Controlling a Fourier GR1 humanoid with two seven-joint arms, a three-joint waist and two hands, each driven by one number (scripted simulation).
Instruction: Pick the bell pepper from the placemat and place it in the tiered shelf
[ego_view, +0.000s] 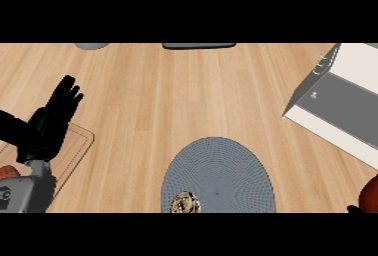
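left hand (55, 117) rests open; placemat (218, 175) lies apart.

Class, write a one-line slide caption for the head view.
Left robot hand rests open at the left edge; a small item sits on the grey placemat; white tiered shelf stands at right.

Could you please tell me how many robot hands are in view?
1 for certain: the left hand, open, at the left edge. A dark sliver in the lower right corner may be the right hand.

bare wooden counter (184, 90) open between placemat (218, 175) and tiered shelf (339, 100), nothing between
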